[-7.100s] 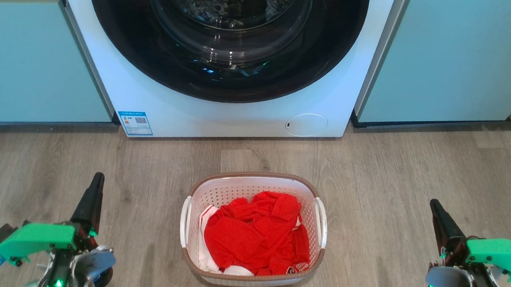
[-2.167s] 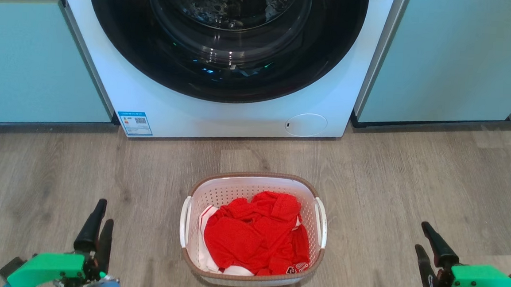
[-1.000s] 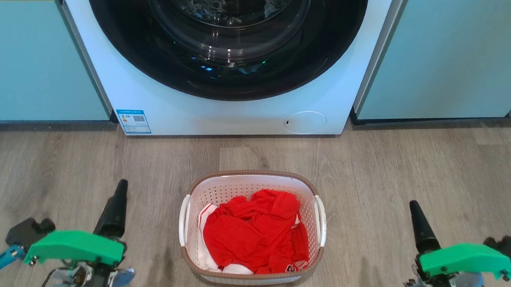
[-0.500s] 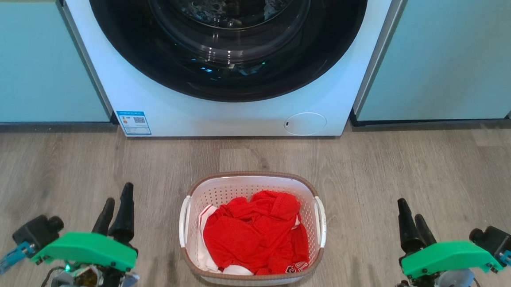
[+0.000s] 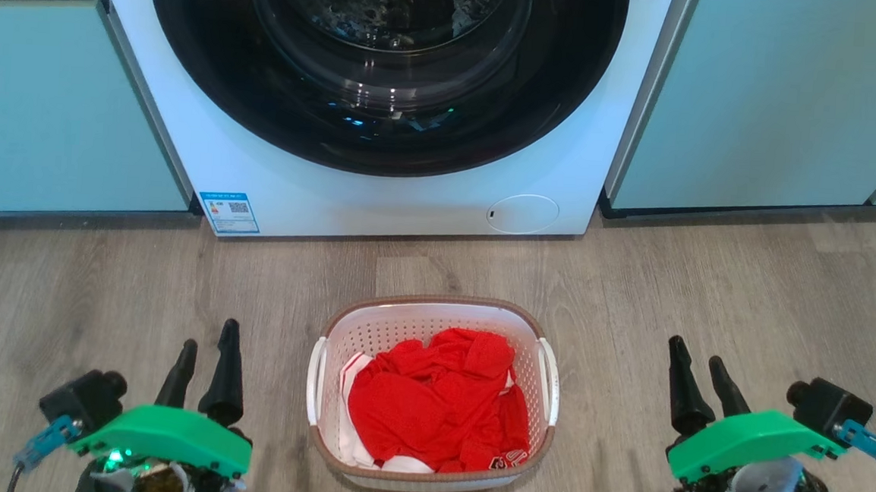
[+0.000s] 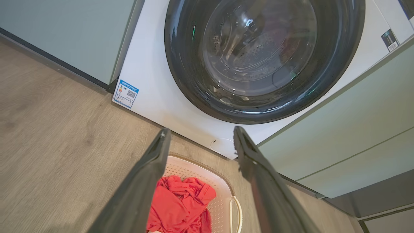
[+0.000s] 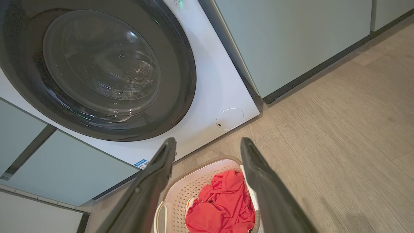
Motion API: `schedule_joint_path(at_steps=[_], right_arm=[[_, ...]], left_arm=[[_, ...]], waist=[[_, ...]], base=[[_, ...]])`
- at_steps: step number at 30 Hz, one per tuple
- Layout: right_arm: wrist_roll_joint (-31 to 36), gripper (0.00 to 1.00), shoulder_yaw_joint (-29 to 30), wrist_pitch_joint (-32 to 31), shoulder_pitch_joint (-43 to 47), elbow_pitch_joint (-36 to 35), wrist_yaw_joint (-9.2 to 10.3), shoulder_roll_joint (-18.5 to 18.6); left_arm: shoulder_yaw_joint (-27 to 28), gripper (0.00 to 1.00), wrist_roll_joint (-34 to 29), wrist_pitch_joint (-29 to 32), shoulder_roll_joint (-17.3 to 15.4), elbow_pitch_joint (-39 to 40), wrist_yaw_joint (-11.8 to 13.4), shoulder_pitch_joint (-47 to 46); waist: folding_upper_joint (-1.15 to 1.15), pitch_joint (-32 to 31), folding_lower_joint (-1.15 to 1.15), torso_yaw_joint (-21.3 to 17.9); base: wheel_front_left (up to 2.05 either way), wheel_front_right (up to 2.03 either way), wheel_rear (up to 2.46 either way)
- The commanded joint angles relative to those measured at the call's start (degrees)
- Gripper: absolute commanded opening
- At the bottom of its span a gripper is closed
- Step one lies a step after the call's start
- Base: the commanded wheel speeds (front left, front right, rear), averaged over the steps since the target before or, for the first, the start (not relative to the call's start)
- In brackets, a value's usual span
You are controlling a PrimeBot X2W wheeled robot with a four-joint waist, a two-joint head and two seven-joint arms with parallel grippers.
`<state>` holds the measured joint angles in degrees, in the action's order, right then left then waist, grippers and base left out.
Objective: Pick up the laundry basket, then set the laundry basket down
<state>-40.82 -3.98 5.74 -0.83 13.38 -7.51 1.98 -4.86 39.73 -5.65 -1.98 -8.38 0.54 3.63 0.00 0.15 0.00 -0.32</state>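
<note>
The laundry basket point(image 5: 434, 312) stands on the wooden floor in front of the washer, white and perforated with a brown rim and a white handle on each side. Red clothes point(image 5: 436, 402) fill it. My left gripper point(image 5: 208, 342) hovers open to the basket's left, apart from the handle. My right gripper point(image 5: 697, 361) hovers open to its right, also apart. In the left wrist view the basket point(image 6: 223, 181) shows between the open left gripper point(image 6: 200, 132) fingers. In the right wrist view the basket point(image 7: 194, 184) lies below the open right gripper point(image 7: 208, 142).
A white front-loading washing machine point(image 5: 380, 189) with a dark round door point(image 5: 385, 60) stands just behind the basket. Pale green cabinets point(image 5: 781, 100) flank it on both sides. Bare wooden floor point(image 5: 710, 278) stretches around the basket.
Both grippers have turned so both fingers of each now show, and have drifted inward toward the basket. The basket has not moved.
</note>
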Motion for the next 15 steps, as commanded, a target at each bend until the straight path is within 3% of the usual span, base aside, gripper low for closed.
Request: schedule_joint_path(at_steps=[1,15], right_arm=[[1.8,1.0,-1.2,0.8,-2.0,-2.4,0.02,0.6],[11.5,1.0,-3.4,3.2,-1.9,-3.7,0.02,0.7]], left_arm=[[0.9,1.0,-1.9,-0.8,-0.9,2.5,0.3,-1.2],[0.2,1.0,-12.0,-3.2,-1.0,3.5,1.6,-0.2]], waist=[[0.0,0.0,0.0,0.0],[0.0,-0.2,0.0,-0.5]], base=[[0.0,0.0,0.0],[0.0,0.0,0.0]])
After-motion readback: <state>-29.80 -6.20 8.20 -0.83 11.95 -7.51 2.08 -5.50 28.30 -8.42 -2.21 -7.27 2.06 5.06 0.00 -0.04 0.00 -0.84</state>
